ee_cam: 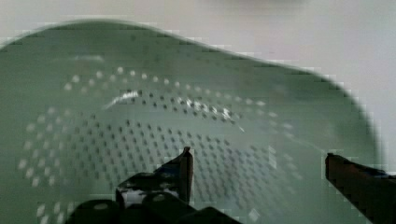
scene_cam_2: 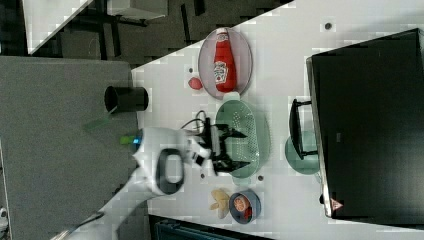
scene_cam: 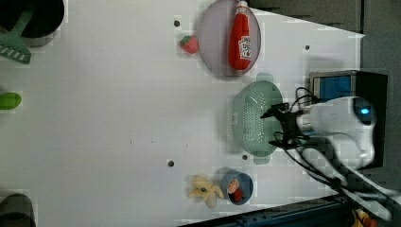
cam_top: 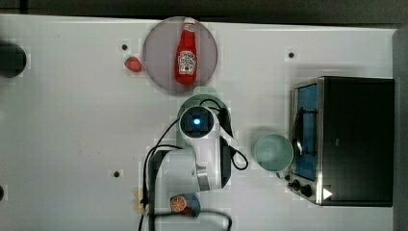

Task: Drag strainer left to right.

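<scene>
The pale green strainer (scene_cam: 253,118) lies on the white table, oval, with small tab handles and a perforated bottom (ee_cam: 140,126). In the top view the arm covers most of it, leaving one tab of the strainer (cam_top: 204,91) showing below the plate. My gripper (scene_cam_2: 241,149) is open over the strainer's bowl, both fingers pointing down into it with nothing between them. The wrist view shows the gripper (ee_cam: 258,156) with its dark fingertips spread wide above the holes. Whether a fingertip touches the strainer I cannot tell.
A grey-lilac plate (cam_top: 154,53) holding a ketchup bottle (cam_top: 186,55) lies just past the strainer, with a strawberry (cam_top: 133,64) beside it. A mint cup (cam_top: 273,153) stands against the toaster oven (cam_top: 356,139). A blue bowl (scene_cam: 247,182) and a banana (scene_cam: 204,190) lie near the arm's base.
</scene>
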Tool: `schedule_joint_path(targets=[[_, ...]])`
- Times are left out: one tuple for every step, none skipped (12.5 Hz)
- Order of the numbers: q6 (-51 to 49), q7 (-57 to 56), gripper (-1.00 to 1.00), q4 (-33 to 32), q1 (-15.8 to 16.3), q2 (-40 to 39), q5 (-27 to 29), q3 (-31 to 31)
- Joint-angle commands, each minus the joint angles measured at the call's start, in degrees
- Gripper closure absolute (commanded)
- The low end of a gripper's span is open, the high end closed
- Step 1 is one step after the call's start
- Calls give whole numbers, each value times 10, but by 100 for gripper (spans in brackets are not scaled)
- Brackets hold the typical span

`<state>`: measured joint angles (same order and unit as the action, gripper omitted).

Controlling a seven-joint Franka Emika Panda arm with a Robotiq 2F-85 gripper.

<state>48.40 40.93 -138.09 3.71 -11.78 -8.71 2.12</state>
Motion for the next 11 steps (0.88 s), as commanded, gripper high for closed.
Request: schedule_joint_path(targets=[[-109,-155,-100,68,9,157,19,18],[-164,-188,-100,92,9,194,32,20],[-221,-218,-100,120,9,225,50,22],[-277,-254,-100,148,9,251,67,24],[-327,-301,-100,174,9,270,73,24],[-373,-355,-100,197,9,283,72,24],[-403,-402,-100,219,9,291,72,26],[-418,-421,-100,238,8,293,69,30],[-419,-433,-100,255,8,291,67,35],[-419,-444,-100,267,8,288,66,37],[-424,-446,-100,275,8,286,65,37]])
